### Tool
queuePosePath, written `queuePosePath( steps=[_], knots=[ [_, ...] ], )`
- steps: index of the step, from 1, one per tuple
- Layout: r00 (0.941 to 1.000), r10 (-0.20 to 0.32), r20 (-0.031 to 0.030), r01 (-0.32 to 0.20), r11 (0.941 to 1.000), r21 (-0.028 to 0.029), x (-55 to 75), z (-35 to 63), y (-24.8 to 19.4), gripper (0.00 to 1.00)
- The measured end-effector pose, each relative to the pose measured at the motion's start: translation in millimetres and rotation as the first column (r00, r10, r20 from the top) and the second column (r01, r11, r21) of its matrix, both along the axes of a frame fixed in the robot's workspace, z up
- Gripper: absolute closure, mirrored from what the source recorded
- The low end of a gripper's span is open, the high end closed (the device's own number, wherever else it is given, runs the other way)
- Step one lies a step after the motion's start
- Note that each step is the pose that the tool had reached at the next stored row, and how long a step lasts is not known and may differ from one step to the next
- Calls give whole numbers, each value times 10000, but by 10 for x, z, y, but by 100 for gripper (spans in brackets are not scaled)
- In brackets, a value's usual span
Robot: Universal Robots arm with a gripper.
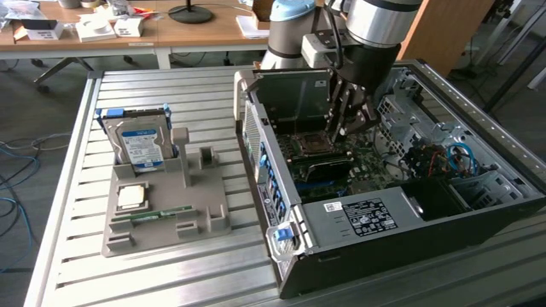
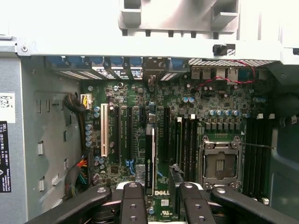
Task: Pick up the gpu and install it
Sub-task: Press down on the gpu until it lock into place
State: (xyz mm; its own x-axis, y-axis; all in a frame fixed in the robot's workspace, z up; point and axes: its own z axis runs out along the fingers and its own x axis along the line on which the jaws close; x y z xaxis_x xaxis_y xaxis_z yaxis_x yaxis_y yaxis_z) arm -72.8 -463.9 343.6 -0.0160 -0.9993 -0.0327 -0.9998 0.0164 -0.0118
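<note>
On the exterior view's left, a gray tray (image 1: 204, 220) sits on the bench (image 1: 171, 281). It holds a hard drive (image 1: 140, 144) standing up and a thin green memory stick (image 1: 153, 215) lying flat. To the right is the open computer case (image 1: 358, 256). The pincer (image 1: 346, 131) reaches down inside it. Its fingers (image 2: 133, 205) stand open. The gpu (image 2: 149, 158) stands on its edge on the green board (image 2: 210, 100), just under the pincer (image 2: 162, 186).

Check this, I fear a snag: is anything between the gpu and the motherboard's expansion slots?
Nothing visible. The gpu stands edge-on right at the expansion slots on the motherboard, just ahead of the gripper; the neighbouring slots are empty. Whether it is seated, I cannot tell.
</note>
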Motion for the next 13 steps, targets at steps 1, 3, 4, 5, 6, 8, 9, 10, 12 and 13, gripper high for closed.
queuePosePath(
  steps=[1,3,4,5,6,8,9,10,12,13],
  knots=[
    [10000,0,0,0,10000,0,0,0,0,66],
    [10000,0,0,0,10000,0,0,0,0,66],
    [10000,0,0,0,10000,0,0,0,0,66],
    [10000,0,0,0,10000,-1,0,0,0,66],
    [10000,0,0,0,10000,0,0,0,0,66],
    [10000,0,0,0,10000,0,0,0,0,67],
    [10000,0,0,0,10000,0,0,0,0,74],
    [10000,0,0,0,10000,0,0,0,0,74],
    [10000,0,0,0,10000,0,0,0,0,80],
    [10000,0,0,0,10000,0,0,0,0,86]
  ],
)
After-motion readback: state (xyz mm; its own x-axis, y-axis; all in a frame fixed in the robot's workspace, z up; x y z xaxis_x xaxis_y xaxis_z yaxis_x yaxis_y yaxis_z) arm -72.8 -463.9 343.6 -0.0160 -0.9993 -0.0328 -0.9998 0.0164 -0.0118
